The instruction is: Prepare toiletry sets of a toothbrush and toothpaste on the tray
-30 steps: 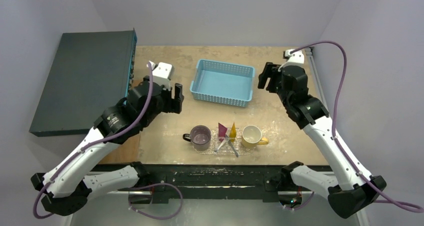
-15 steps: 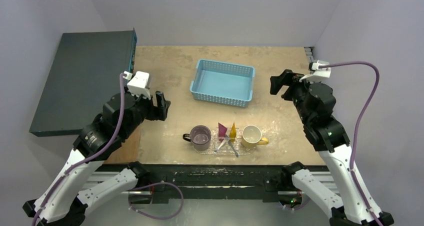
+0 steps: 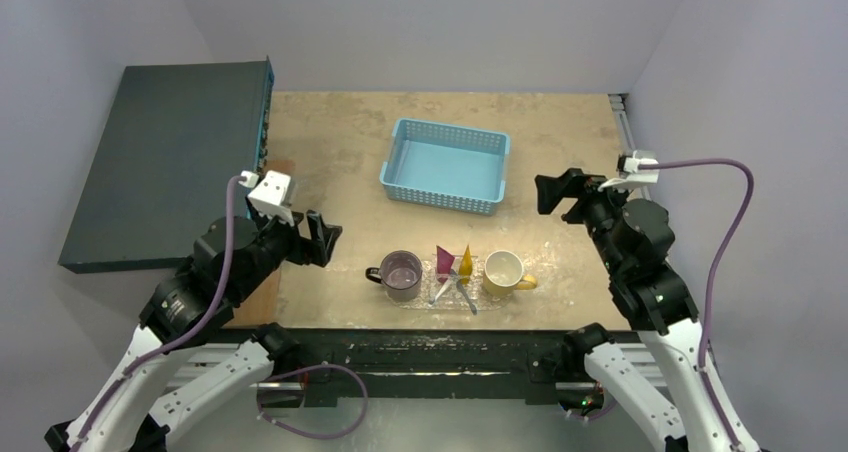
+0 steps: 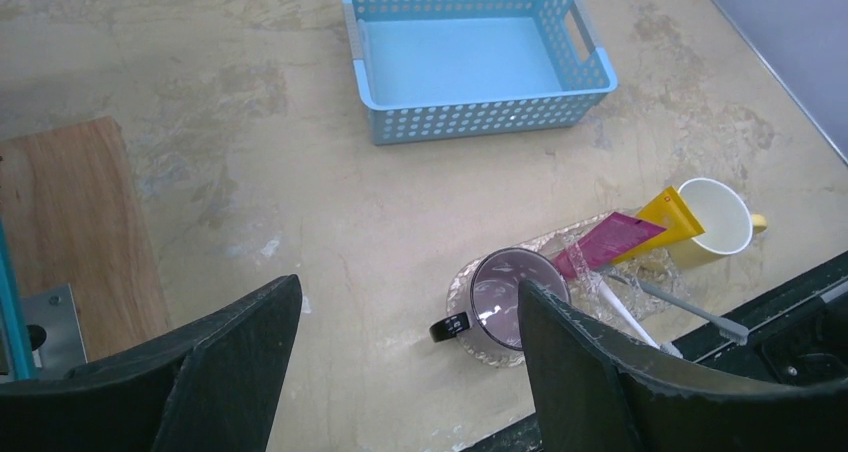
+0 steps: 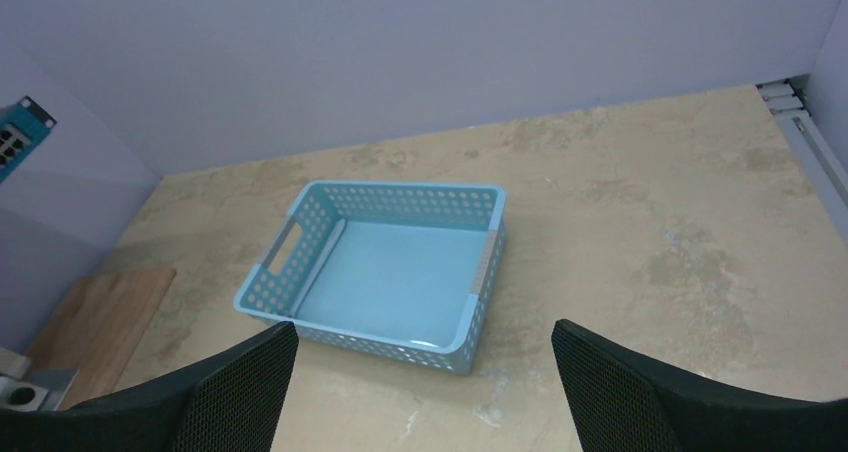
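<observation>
Mottled beige tabletop lies below me, with the tray [image 4: 455, 287] at its near edge, well apart from the blue basket [image 4: 480, 120], which shows nothing inside. On the tray, between the purple mug [image 4: 505, 307] and yellow mug [image 4: 712, 217], lie the pink tube [image 4: 605, 244], the yellow tube [image 4: 665, 215] and both toothbrushes [image 4: 625, 317]. My left gripper [image 4: 408, 287] and right gripper [image 5: 425, 327] hang spread apart, holding nothing. I judge the sets essentially laid out; little seems left.
</observation>
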